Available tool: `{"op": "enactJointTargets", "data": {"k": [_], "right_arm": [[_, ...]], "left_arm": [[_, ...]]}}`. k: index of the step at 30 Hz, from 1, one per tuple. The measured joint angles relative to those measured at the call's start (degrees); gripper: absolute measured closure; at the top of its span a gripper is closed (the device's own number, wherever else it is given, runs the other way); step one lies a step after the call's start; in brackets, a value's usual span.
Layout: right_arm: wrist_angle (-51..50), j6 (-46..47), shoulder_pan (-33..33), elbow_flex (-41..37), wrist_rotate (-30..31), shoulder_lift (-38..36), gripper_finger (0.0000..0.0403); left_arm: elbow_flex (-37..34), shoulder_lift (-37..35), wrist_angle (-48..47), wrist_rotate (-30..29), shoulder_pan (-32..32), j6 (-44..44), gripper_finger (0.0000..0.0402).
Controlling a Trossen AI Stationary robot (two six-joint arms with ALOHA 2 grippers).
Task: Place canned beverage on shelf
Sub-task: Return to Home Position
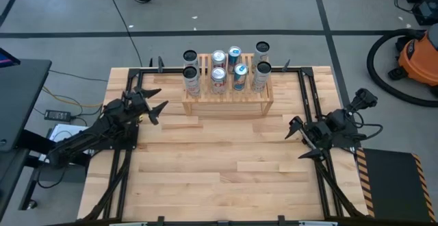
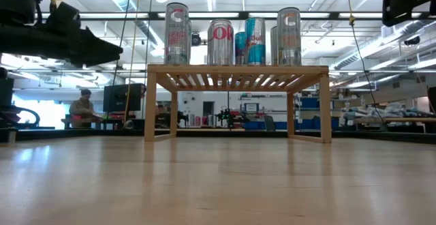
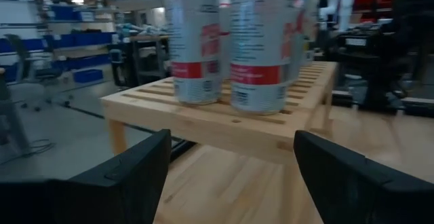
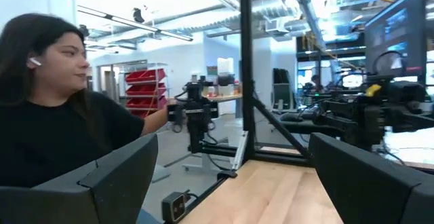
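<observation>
At the counter's (image 1: 226, 178) left side, the left gripper (image 1: 161, 100) is seen raised above the wood, its fingers (image 3: 129, 176) held apart with nothing clamped between them. It is pointed toward the shelf (image 1: 227, 103), which is near the fingertips but apart from them. In the left wrist view, a corner of the slatted top is framed ahead of the open fingers, beyond their tips.

The shelf is set at the far middle of the counter, between the two arms. Eight soda cans (image 1: 218, 77) are stood upright on its slats in two rows of four.

At the right side, the right gripper (image 1: 293, 138) is held above the counter, well apart from the shelf. Its fingers (image 4: 115, 176) are spread wide and nothing is gripped. Past them, in the right wrist view, a person (image 4: 61, 115) in a dark top is seen beyond the counter's edge.
</observation>
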Motion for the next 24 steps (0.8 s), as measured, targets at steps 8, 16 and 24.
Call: {"op": "enactJointTargets", "data": {"k": [8,16,24], "right_arm": [[0.0,0.0,-6.8,0.0,0.0,0.0,0.001],[0.0,-0.1,-15.9,0.0,0.0,0.0,0.001],[0.0,-0.1,-23.2,0.0,0.0,0.0,0.001]], "left_arm": [[0.0,0.0,0.0,0.0,-9.2,0.0,0.0088],[0.0,0.0,0.1,0.0,-15.0,0.0,0.0088],[0.0,0.0,0.1,0.0,-21.7,0.0,0.0088]]}}
